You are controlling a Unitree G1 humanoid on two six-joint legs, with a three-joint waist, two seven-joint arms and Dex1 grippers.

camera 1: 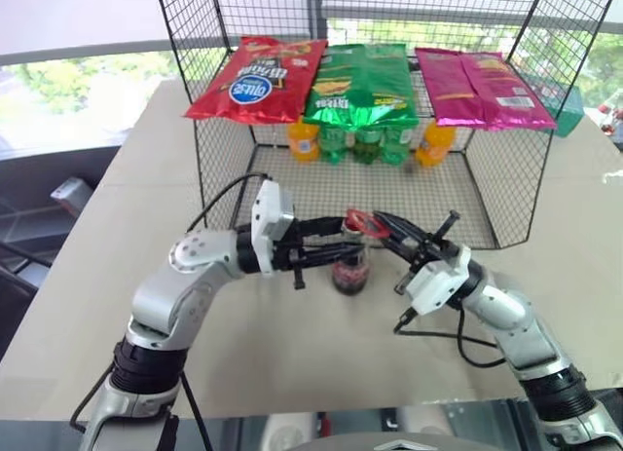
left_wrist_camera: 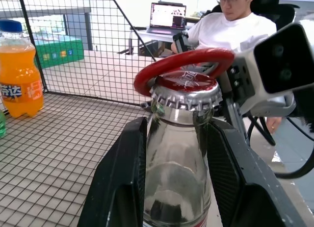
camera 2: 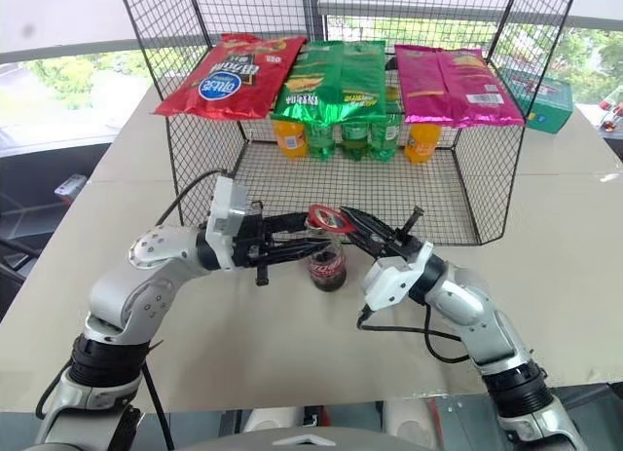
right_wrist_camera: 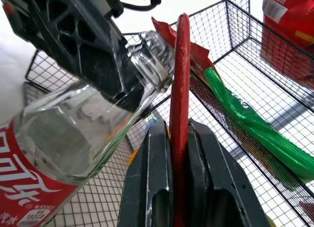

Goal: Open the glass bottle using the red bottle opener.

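Note:
The glass bottle [camera 1: 350,273] stands upright on the table in front of the wire basket, dark liquid low in it and a red label on its side. My left gripper [camera 1: 343,243] reaches in level from the left and is shut on the bottle's clear neck [left_wrist_camera: 177,153], one black finger [left_wrist_camera: 128,178] on each side. The crimped red cap [left_wrist_camera: 185,88] is on the bottle. My right gripper [right_wrist_camera: 179,134] is shut on the handle of the red bottle opener [right_wrist_camera: 180,75]. The opener's loop head [camera 1: 363,222] lies over the cap's far rim.
The black wire basket [camera 1: 506,193] stands just behind the bottle, with orange [camera 1: 303,139] and green soda bottles [camera 1: 365,144] inside and chip bags [camera 1: 261,79] on top. A teal box [camera 2: 541,96] sits at the far right. A person [left_wrist_camera: 235,21] sits beyond.

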